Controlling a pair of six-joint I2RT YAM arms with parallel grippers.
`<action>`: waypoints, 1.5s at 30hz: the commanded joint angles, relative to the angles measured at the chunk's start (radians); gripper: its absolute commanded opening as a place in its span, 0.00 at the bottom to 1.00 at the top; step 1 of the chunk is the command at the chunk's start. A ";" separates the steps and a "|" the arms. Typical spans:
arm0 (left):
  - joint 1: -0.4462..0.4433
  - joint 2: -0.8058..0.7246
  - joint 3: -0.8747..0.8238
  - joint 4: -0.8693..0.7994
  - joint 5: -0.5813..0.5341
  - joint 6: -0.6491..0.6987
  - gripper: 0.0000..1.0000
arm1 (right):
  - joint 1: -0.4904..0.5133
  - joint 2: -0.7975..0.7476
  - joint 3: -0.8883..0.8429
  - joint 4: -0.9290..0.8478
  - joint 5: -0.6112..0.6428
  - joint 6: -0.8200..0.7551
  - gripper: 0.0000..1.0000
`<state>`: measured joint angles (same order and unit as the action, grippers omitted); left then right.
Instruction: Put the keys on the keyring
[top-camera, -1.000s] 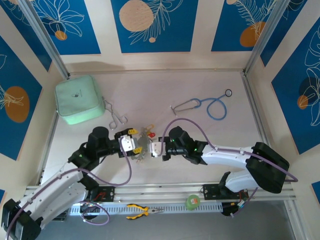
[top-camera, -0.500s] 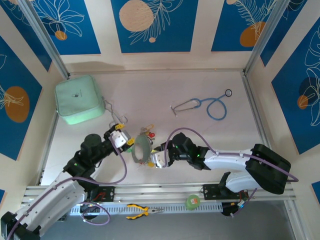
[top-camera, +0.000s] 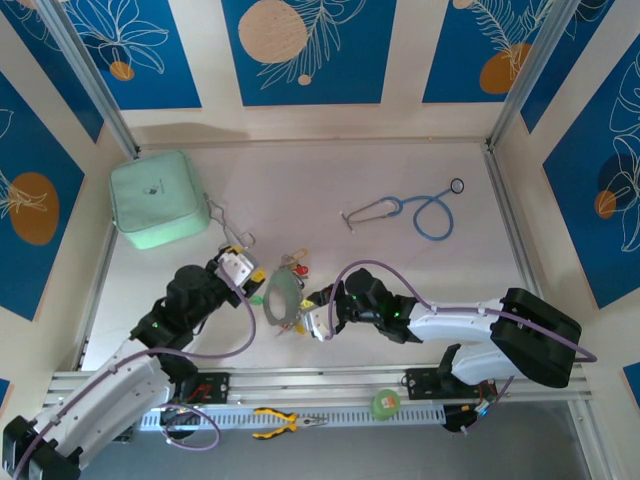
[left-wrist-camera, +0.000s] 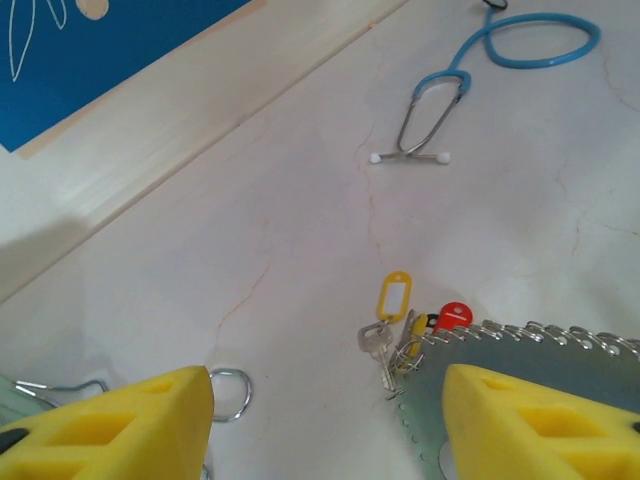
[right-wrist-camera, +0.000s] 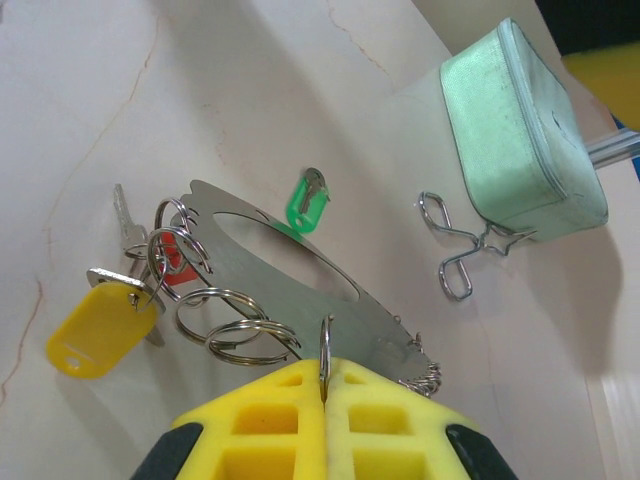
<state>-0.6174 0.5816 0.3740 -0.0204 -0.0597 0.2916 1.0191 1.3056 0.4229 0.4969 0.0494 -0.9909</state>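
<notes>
The keyring (top-camera: 282, 297) is a flat silvery oval plate (right-wrist-camera: 300, 290) edged with small split rings. It lies at mid-table. My right gripper (right-wrist-camera: 325, 385) is shut on one thin ring at its near edge. Keys with a yellow tag and a red tag lie at the far end, and a green tag (right-wrist-camera: 308, 205) lies by the plate's left side. In the left wrist view the yellow-tagged key (left-wrist-camera: 393, 295) and red tag (left-wrist-camera: 452, 316) lie by the plate (left-wrist-camera: 500, 390). My left gripper (left-wrist-camera: 325, 430) is open and holds nothing, just left of the keyring (top-camera: 248, 268).
Silvery forceps (top-camera: 228, 228) lie beside a mint-green pouch (top-camera: 158, 198) at the back left. A blue stethoscope (top-camera: 420, 212) lies at the back right. Yellow pliers (top-camera: 285, 422) and a green roll (top-camera: 385, 403) rest on the front rail.
My left gripper drew back to the left, away from the keyring. My right gripper held the keyring almost where it was. Little has moved in the last half second.
</notes>
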 joint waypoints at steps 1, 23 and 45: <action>0.001 0.007 0.050 -0.006 -0.051 -0.095 0.61 | 0.007 -0.003 -0.011 0.037 0.005 -0.012 0.00; 0.001 0.243 0.259 -0.619 -0.095 -1.212 0.51 | -0.022 -0.118 -0.023 -0.133 0.005 0.075 0.00; 0.062 0.696 0.364 -0.621 -0.035 -1.090 0.30 | -0.013 -0.137 -0.030 -0.132 0.018 0.090 0.00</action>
<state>-0.5602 1.2480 0.6682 -0.6147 -0.0605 -0.9718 1.0012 1.1931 0.4007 0.3546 0.0574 -0.9146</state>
